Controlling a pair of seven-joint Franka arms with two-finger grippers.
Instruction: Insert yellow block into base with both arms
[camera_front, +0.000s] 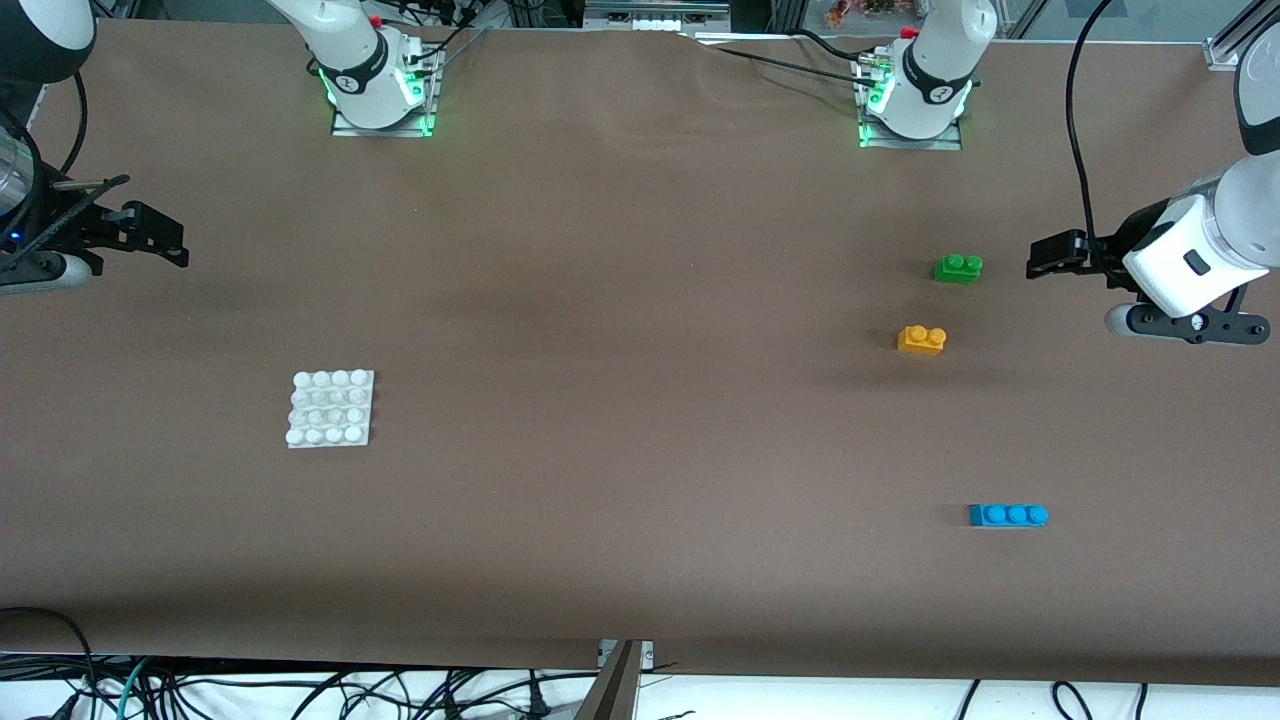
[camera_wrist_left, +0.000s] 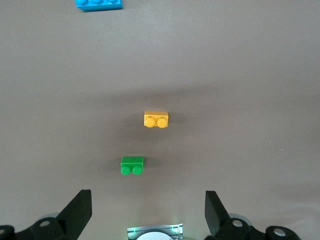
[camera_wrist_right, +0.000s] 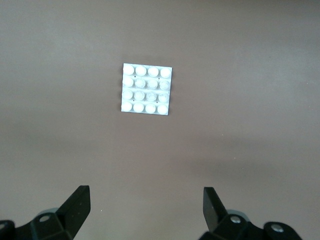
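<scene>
two spread, empty grippers: we see our left gripper nearer the yellow block; right gripper near the base.

Both pincers aloft — spread wide.

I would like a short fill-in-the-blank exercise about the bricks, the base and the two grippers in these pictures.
1. The yellow block lies nearer to the front camera than the ____ brick.
2. The base has sixteen studs and carries ____ bricks.
3. The left gripper and the right gripper are both ____.
4. The brick nearest the front camera is ____.

Missing words: green; no; open; blue
</scene>
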